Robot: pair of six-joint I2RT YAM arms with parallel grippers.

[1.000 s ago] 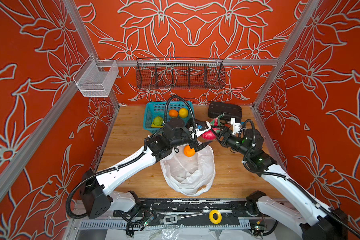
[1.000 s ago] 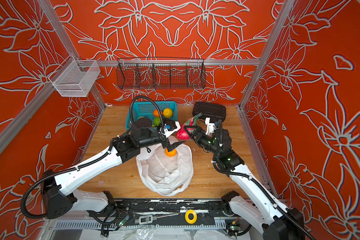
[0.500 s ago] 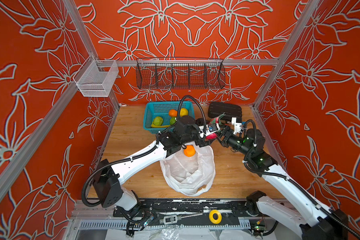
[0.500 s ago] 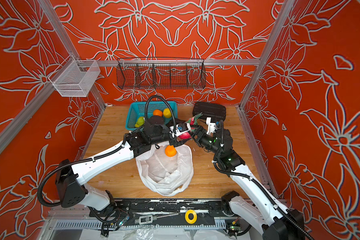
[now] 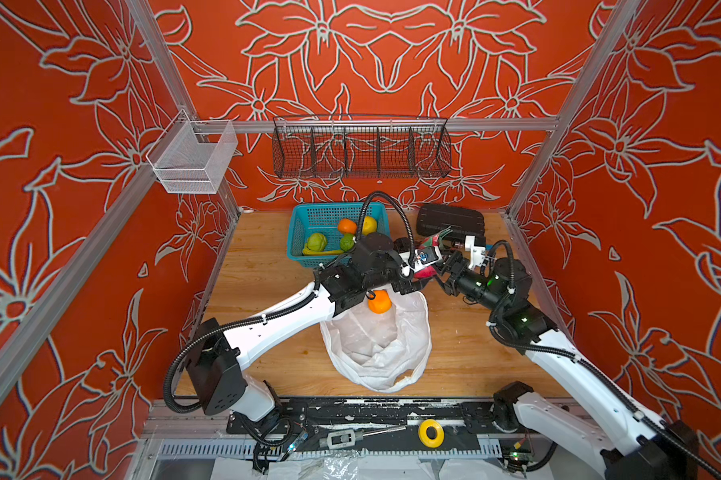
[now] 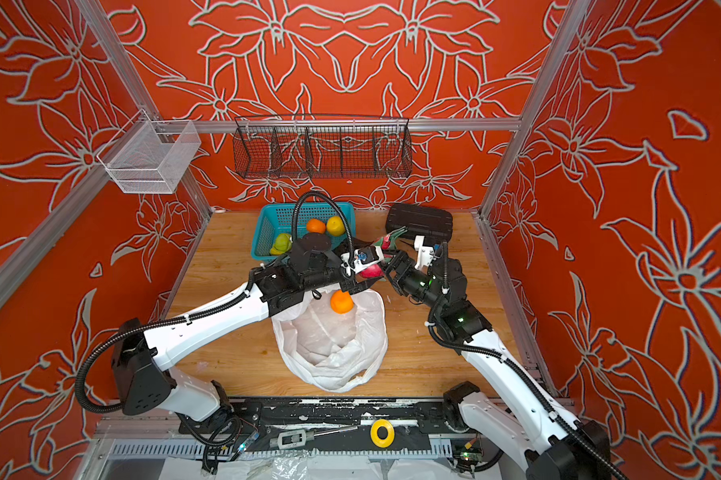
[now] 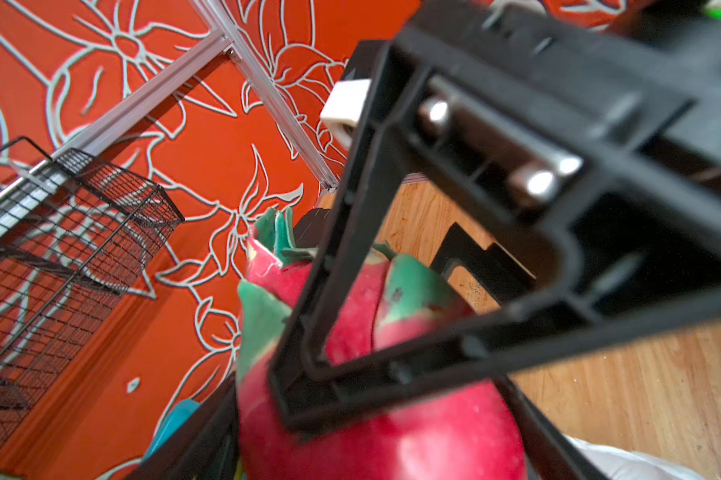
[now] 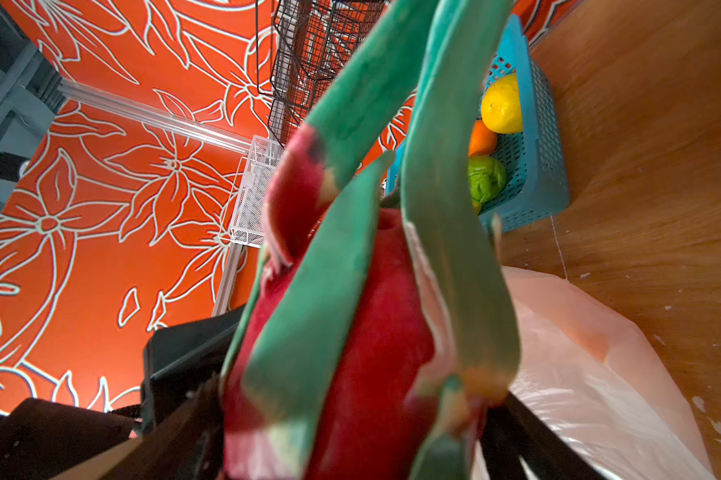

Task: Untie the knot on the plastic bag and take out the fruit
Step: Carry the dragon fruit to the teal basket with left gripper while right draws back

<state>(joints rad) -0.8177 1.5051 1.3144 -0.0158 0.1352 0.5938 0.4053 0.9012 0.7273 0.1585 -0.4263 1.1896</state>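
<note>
The bag (image 5: 375, 353) lies slack toward 6 o'clock on the tabletop (image 5: 263, 291), its mouth gaping and no knot to be seen, so the untying looks done. Five fruits sit in the blue basket (image 5: 295, 232) at 11 o'clock: an orange (image 5: 346, 225), a yellow fruit (image 5: 369, 224), a bumpy green fruit, a pale green fruit and a long yellow one. The dragon fruit (image 5: 426, 272) is out of the bag, in the air just past its 1 o'clock edge, between the two arms. The left jaws stand wide and press on both its sides, holding it. The right jaws flank it too, spread wide, but I cannot tell whether they grip it. A second orange (image 5: 379, 302) lies at the bag's 12 o'clock rim, seemingly inside the mouth. I judge that lifting this one out and setting the dragon fruit down are what is left, though the folds may hide more.
</note>
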